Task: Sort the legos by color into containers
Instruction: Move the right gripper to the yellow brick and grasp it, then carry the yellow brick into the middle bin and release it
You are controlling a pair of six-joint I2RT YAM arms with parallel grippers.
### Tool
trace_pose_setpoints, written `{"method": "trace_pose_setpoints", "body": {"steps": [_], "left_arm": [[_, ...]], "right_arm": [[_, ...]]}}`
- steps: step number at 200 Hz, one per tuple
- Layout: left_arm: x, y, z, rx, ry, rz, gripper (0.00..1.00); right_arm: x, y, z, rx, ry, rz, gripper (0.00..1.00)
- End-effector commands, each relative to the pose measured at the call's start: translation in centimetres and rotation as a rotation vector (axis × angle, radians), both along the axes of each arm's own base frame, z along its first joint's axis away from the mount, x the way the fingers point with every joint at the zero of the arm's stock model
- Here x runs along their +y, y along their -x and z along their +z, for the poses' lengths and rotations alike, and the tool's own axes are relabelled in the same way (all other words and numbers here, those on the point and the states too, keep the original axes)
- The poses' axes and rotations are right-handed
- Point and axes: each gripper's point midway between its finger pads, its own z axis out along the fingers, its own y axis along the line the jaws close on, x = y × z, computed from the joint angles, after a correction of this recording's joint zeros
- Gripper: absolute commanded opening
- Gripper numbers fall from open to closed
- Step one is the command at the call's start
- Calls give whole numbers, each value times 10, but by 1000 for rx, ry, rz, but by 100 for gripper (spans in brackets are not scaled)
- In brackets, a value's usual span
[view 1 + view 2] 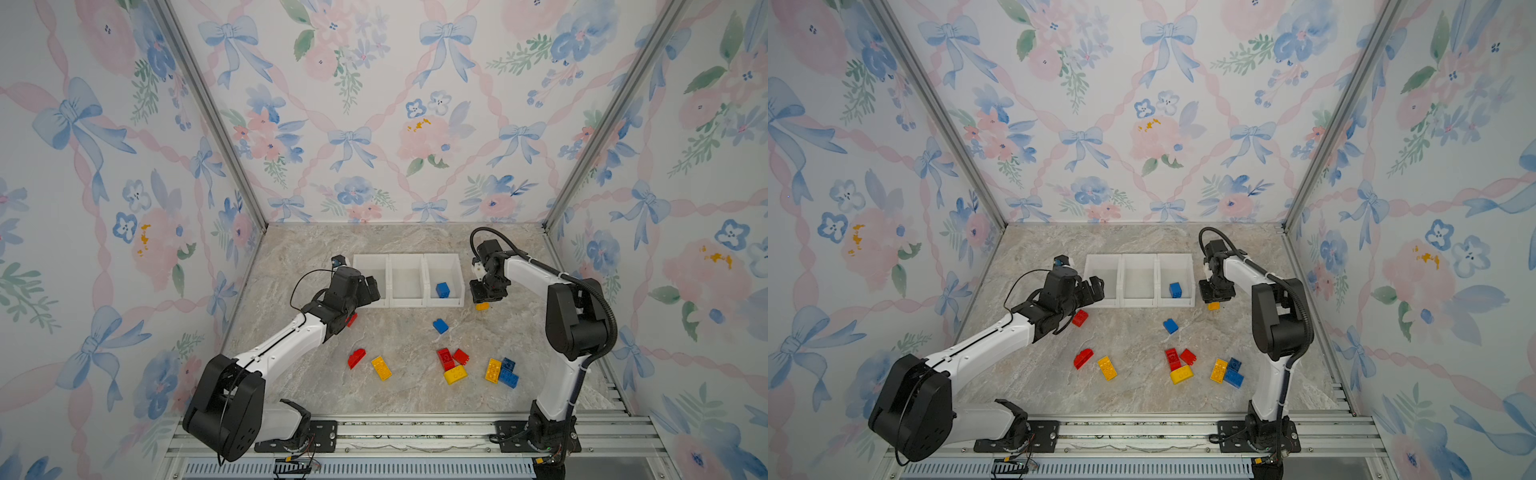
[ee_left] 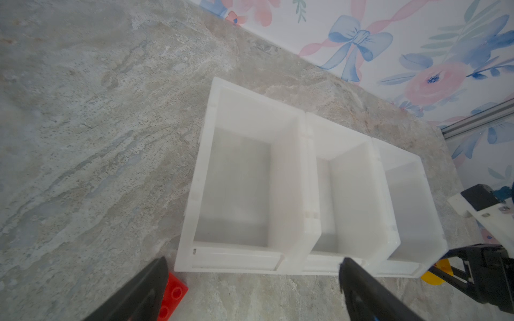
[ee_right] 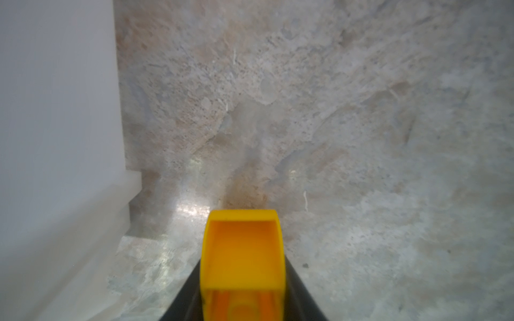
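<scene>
Marbled tabletop (image 1: 395,241) carries the containers (image 1: 407,302) in a row, with one blue brick (image 1: 443,289) in the rightmost. Just outside that bin's wall, the right gripper (image 1: 483,300) is clamped on a yellow brick (image 3: 242,255), low over the surface; whether it is off the table is hard to tell. The left gripper (image 1: 371,291), spread wide and empty, hangs by the leftmost bin above a red brick (image 2: 173,297). The yellow brick seems pinched at one end, so it may swivel or slip, and lifting this close could clip the rim.
</scene>
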Motion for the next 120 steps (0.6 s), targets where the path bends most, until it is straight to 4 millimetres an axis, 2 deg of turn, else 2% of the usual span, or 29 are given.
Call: {"method": "trace_pose_setpoints", "body": {"steps": [1, 54, 76, 98, 120], "left_arm": [[2, -6, 3, -14, 4, 15, 98], [2, -3, 3, -16, 6, 10, 98], [1, 0, 3, -15, 11, -3, 98], [0, 4, 4, -16, 17, -17, 98], [-2, 8, 4, -15, 26, -40, 98]], "right_arm": [[2, 6, 17, -16, 3, -5, 35], [5, 6, 66, -111, -48, -45, 31], [13, 7, 89, -161, -85, -53, 31], [35, 8, 114, -219, -122, -16, 31], [70, 9, 132, -258, -162, 49, 31]]}}
